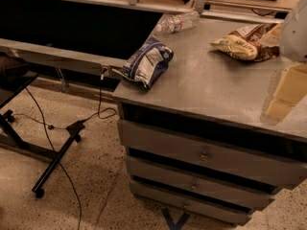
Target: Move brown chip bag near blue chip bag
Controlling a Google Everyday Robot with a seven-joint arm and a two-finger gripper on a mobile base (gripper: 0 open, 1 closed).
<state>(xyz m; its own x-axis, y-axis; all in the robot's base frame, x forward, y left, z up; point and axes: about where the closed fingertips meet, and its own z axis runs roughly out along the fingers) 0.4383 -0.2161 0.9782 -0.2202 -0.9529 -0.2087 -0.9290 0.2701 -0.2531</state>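
Grey metal desk (216, 87) w/ three drawers fills most of the view, seen from above & off its front-left corner; its top carries all three items, so the job looks like a lift-and-place across one flat surface, no height change. Gripper (283, 97) sits at the far right of the view, pale & cream-coloured, over the front-right part of the desk top & partly cut off by the frame; can't tell if it's spread or closed, & nothing is seen in it; it's apart from both bags but closer to the brown one, which fits an approach not yet made. Brown chip bag (244, 42) lies crumpled at the back right of the desk, cream end toward the blue bag, dark end toward the right edge of the view; untouched, so the task looks to be at its start. Blue chip bag (146, 63) lies at the front-left corner, one end poking just past the desk's left edge; well apart from the brown bag w/ bare top between, so there's room to set the brown one beside it w/o nudging it off. Water bottle (178, 21) lies on its side at the back left, near the blue bag; prob. best to drop on the nearer side, since it could roll. Black cable (100, 99) hangs by the desk's left side down to the floor; not in the way.
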